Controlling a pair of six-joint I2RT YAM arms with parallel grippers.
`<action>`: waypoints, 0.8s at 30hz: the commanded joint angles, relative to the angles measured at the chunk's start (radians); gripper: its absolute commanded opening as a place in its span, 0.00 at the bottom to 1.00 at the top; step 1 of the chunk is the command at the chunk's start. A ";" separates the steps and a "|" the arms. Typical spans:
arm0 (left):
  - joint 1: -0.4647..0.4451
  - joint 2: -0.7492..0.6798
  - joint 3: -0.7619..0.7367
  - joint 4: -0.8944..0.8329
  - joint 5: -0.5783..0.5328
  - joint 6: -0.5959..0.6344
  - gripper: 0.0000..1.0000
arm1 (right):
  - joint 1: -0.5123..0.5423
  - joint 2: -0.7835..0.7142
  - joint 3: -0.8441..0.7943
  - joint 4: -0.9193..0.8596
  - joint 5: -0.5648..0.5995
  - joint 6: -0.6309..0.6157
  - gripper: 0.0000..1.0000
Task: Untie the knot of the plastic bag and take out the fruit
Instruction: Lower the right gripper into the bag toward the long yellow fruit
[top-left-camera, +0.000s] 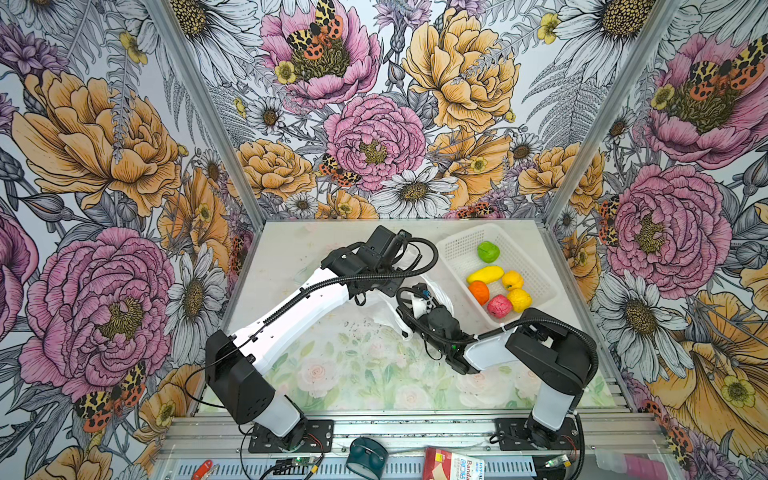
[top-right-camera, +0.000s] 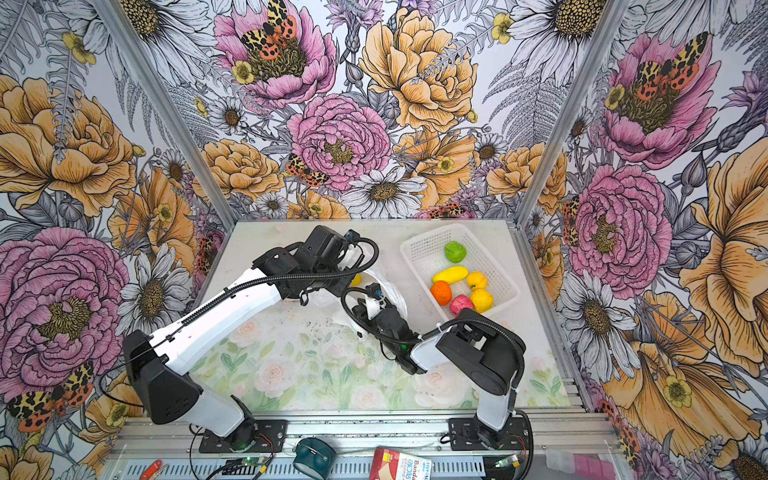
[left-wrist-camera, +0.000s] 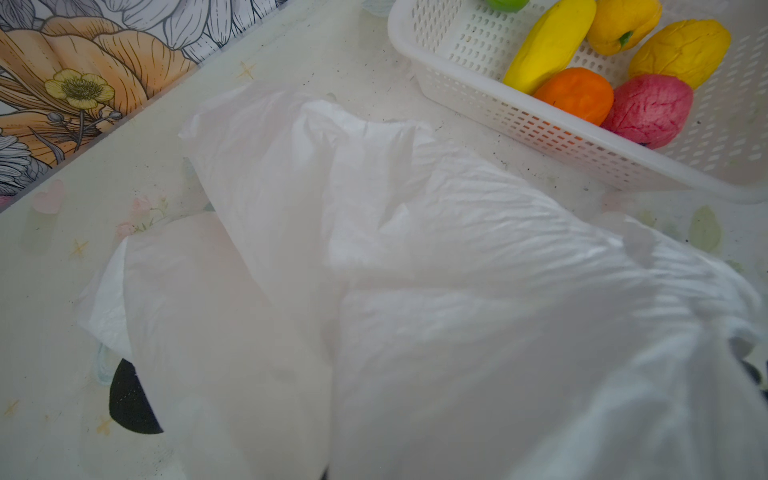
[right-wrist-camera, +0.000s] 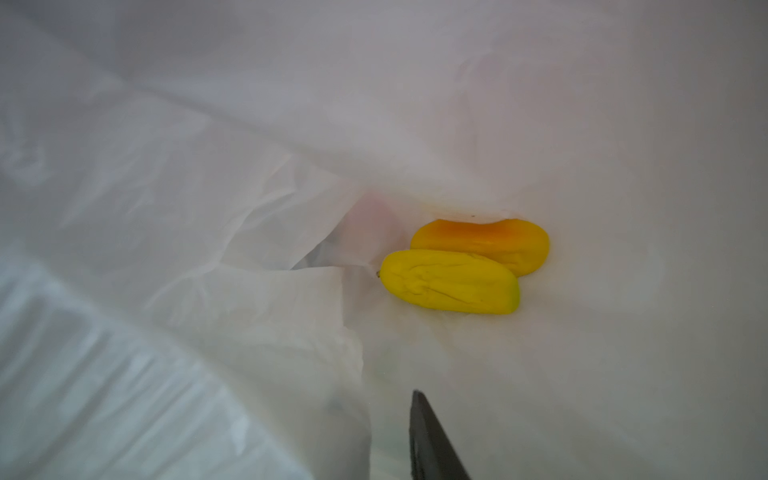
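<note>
The left arm (top-left-camera: 299, 307) stretched toward the bench's (top-left-camera: 353, 374) far edge, its left gripper (top-left-camera: 405, 249) pinched shut on the plastic bag (left-wrist-camera: 415, 291) mid-bench. The right arm (top-left-camera: 552, 353) bent inward with the right gripper (top-left-camera: 420, 293) inside the bag, its spread hidden. Two yellow fruit (right-wrist-camera: 451, 280) lay in the bag and six more in the basket (top-left-camera: 457, 245) at the far right corner, with bare bench along the near edge.

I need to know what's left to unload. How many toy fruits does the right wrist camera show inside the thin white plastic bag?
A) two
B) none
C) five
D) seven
A: an elongated yellow toy fruit and a yellow-orange toy fruit lie side by side inside the thin white plastic bag.
</note>
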 joint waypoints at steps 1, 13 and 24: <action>0.028 -0.016 -0.006 0.024 -0.011 -0.004 0.00 | 0.038 -0.032 -0.095 0.277 -0.160 -0.119 0.36; 0.021 -0.017 -0.011 0.023 -0.028 -0.004 0.00 | -0.051 -0.063 -0.167 0.267 0.098 0.018 0.28; -0.052 -0.031 -0.012 0.028 -0.014 0.038 0.00 | -0.058 0.119 0.080 -0.099 0.219 0.474 0.32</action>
